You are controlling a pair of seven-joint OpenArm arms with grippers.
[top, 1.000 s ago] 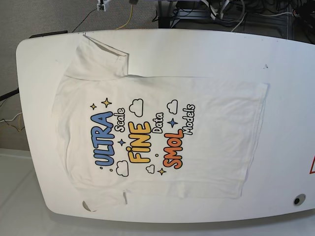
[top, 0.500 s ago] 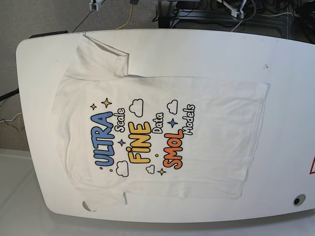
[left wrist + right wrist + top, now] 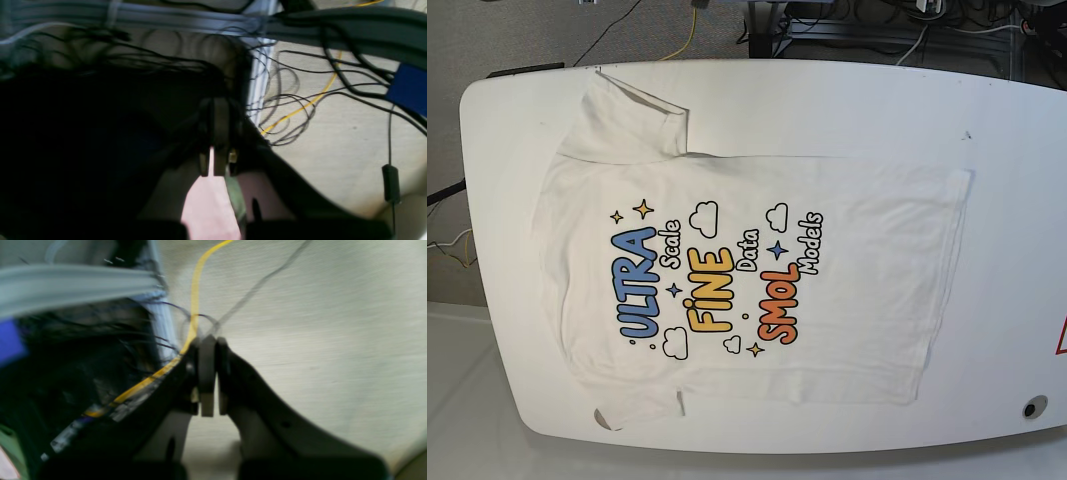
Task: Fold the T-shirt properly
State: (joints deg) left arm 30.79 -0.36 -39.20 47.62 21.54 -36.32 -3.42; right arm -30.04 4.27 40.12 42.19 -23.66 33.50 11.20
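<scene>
T-shirt [image 3: 747, 275] spread flat, print up, on white table [image 3: 847, 110], collar toward base view's left. Left gripper [image 3: 217, 133] pressed together, empty, above cables [image 3: 290, 110] on floor. Right gripper [image 3: 208, 373] likewise pressed together, empty, near yellow cable [image 3: 195, 300].

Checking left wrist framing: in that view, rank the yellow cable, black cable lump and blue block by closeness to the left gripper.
1. Yellow cable, just right of the left gripper.
2. Black cable lump, lower right, and blue block, upper right: too close to call.
</scene>
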